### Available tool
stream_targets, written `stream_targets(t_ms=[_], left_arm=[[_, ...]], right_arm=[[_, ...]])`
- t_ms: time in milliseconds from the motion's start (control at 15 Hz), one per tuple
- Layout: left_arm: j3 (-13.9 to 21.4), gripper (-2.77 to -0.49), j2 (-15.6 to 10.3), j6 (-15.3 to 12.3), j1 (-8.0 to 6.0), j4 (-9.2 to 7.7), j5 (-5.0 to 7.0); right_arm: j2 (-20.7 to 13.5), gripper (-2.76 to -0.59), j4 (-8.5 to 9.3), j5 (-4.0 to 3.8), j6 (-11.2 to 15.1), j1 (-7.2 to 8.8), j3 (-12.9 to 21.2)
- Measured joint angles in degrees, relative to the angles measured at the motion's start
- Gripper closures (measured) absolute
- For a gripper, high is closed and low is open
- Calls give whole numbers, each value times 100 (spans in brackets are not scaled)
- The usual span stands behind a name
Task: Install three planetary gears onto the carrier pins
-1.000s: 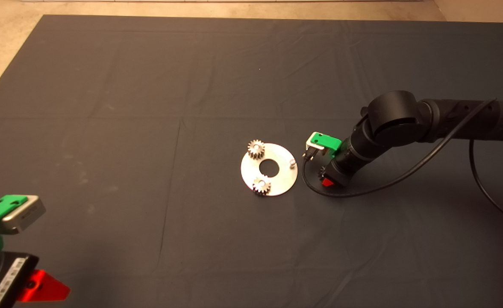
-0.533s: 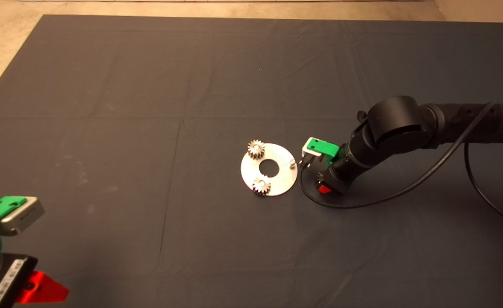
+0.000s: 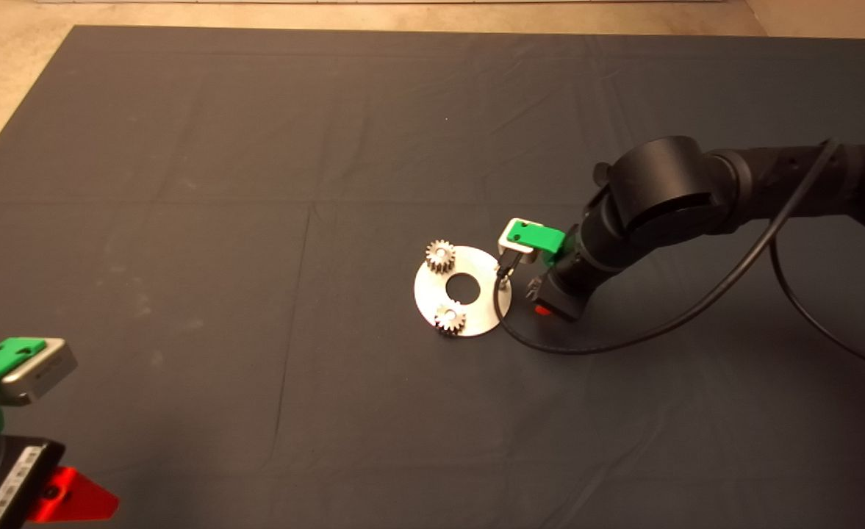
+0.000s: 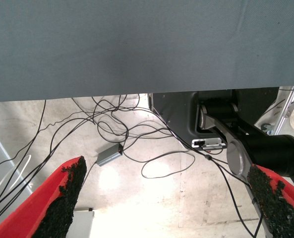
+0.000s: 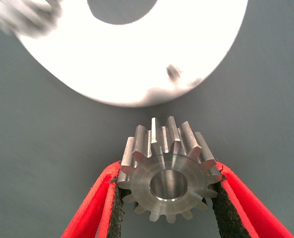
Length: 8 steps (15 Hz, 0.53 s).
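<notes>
The right gripper (image 5: 167, 198) is clamping the third gear (image 5: 167, 174) flat, bore upright, just beside the disc (image 3: 476, 308), lining up for the bare pin (image 5: 172, 72), while the left gripper (image 4: 169, 198) is waiting open off the mat.

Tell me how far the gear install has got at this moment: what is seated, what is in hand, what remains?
Done: two planetary gears sit on the disc. In hand: the right gripper, just off the disc's right edge, is shut on the third gear. Left: the last carrier pin stands bare; the gear must be carried over and lowered onto it. The left gripper waits open at the lower left.
</notes>
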Motion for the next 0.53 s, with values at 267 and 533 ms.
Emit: stream_targets(t_ms=[267,533], left_arm=[[1,-233,0,0,0,0,0],[1,-233,0,-1,0,0,0]], right_arm=[[-13,-110,8,-86,0,27,-43],[213,-110,8,-77,0,27,-571]])
